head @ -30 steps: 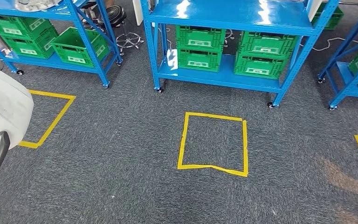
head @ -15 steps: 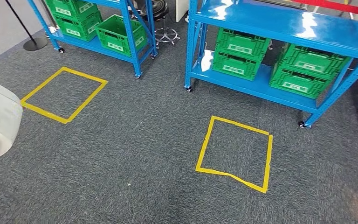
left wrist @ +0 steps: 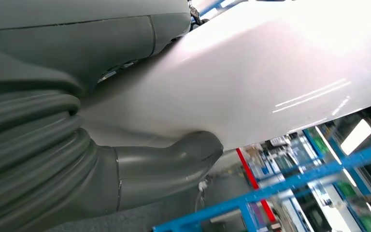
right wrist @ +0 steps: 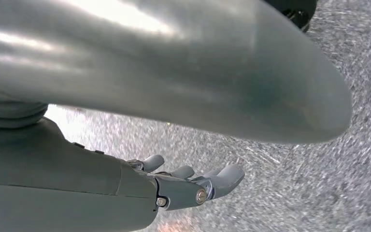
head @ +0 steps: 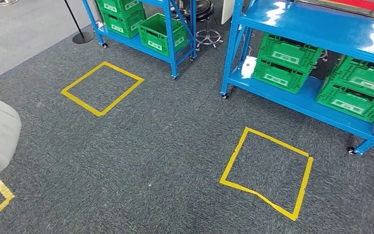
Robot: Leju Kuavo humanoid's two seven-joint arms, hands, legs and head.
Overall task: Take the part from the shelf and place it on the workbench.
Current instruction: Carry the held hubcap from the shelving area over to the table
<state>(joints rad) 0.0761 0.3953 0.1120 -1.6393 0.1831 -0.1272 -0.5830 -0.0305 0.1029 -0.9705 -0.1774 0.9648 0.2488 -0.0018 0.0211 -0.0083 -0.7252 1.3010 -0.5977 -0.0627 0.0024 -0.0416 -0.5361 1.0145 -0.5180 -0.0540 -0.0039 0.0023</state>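
Grey carpet below, white part (left wrist: 251, 77) gripped in left hand (left wrist: 140, 169); right hand (right wrist: 193, 186) loosely spread, empty.

Glossy blue metal shelving (head: 316, 19), green ribbed plastic crates (head: 282, 62), rough grey carpet (head: 165, 146), smooth glossy white part (left wrist: 251, 77), matt grey left hand (left wrist: 125, 174)

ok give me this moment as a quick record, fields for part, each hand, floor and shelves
part: large white part, held against the left hand
left hand: thumb presses on the part's surface
right hand: right hand holds nothing, fingers extended over grey carpet
floor: yellow tape squares on grey carpet
shelves: blue racks with green crates on lower shelves
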